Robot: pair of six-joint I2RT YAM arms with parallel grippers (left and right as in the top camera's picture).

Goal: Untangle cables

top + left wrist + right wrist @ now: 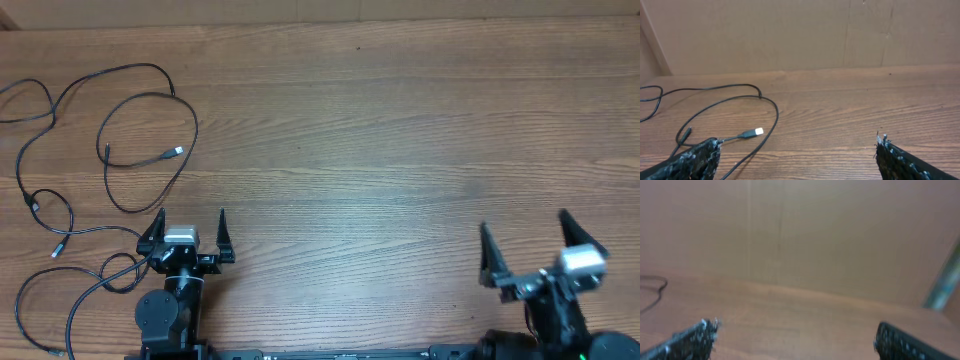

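Several thin black cables [125, 125] lie in loose loops on the far left of the wooden table. One silver plug end [176, 152] lies inside a loop; it also shows in the left wrist view [752, 133]. Another small plug [58, 249] lies near the left edge. My left gripper [190, 222] is open and empty, just in front of the loops; its left finger tip is close to a cable in the left wrist view [797, 147]. My right gripper [523, 226] is open and empty at the front right, far from the cables; its view [795, 330] is blurred.
A cable loop [40, 300] lies left of the left arm base. A brown cardboard wall [800, 35] stands behind the table. A cable bend [657, 287] shows at the left edge of the right wrist view.
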